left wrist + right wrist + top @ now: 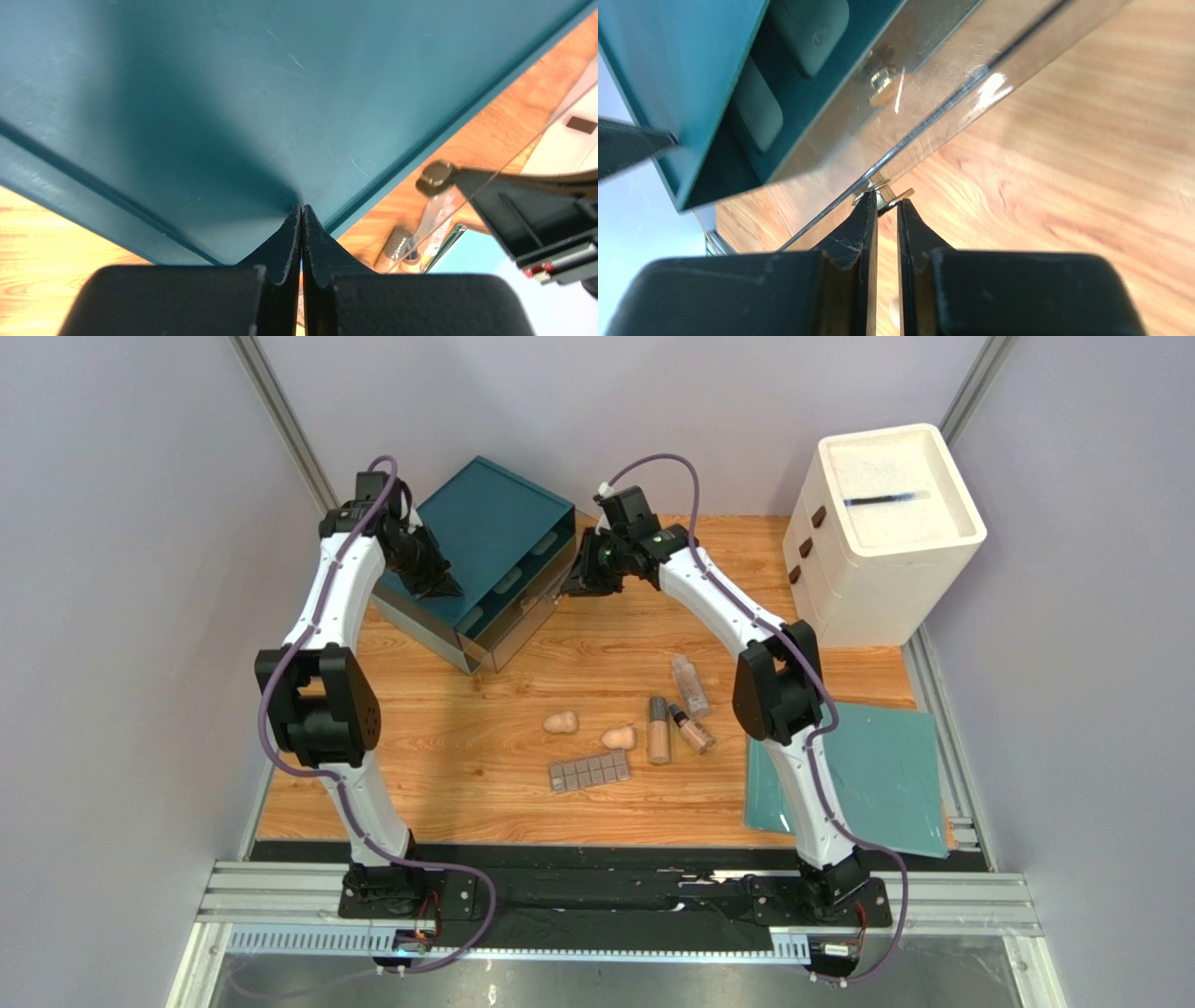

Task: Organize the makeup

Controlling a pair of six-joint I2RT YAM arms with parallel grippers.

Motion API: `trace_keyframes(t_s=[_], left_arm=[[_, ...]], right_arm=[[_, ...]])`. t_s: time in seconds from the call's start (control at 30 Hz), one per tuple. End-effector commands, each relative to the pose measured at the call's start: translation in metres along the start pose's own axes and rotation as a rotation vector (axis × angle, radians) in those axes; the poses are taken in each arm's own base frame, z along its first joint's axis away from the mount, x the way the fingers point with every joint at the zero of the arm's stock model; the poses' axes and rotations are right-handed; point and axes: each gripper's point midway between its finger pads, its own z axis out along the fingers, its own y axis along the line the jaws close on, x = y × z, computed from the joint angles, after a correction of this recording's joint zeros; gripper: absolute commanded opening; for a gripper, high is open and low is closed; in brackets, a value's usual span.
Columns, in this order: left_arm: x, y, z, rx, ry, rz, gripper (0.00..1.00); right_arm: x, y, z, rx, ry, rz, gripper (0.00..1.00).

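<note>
Three small tan bottles (pixel 659 731), two peach egg-shaped sponges (pixel 563 720) and one flat grey-brown palette (pixel 589 772) lie on the wooden table (pixel 463 742). The left gripper (pixel 302 210), pressed together, touches the top of the big teal drawer box (pixel 484 525). The right gripper (pixel 885 203) pinches the drawer's gold knob (pixel 887 194).

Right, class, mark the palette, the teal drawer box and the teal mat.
palette (pixel 589 773), top view, middle of its squares.
teal drawer box (pixel 494 525), top view, bare top panel.
teal mat (pixel 887 770), top view, bare middle.
</note>
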Motion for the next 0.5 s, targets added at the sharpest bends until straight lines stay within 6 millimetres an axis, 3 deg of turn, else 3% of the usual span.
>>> trace_keyframes(t_s=[0.0, 0.2, 0.4, 0.47], left_arm=[[0.007, 0.017, 0.01, -0.069, 0.052, 0.01, 0.0], [0.006, 0.02, 0.011, -0.087, 0.057, 0.013, 0.0], [0.006, 0.02, 0.012, -0.081, 0.063, 0.012, 0.0], [0.007, 0.02, 0.012, -0.082, 0.063, 0.015, 0.0]], right_arm=[[0.08, -0.063, -0.022, 0.222, 0.298, -0.012, 0.1], [0.084, -0.075, -0.037, 0.278, 0.324, -0.047, 0.1], [0.072, -0.064, -0.043, 0.253, 0.289, -0.087, 0.11], [0.07, -0.069, -0.049, 0.288, 0.293, -0.1, 0.11]])
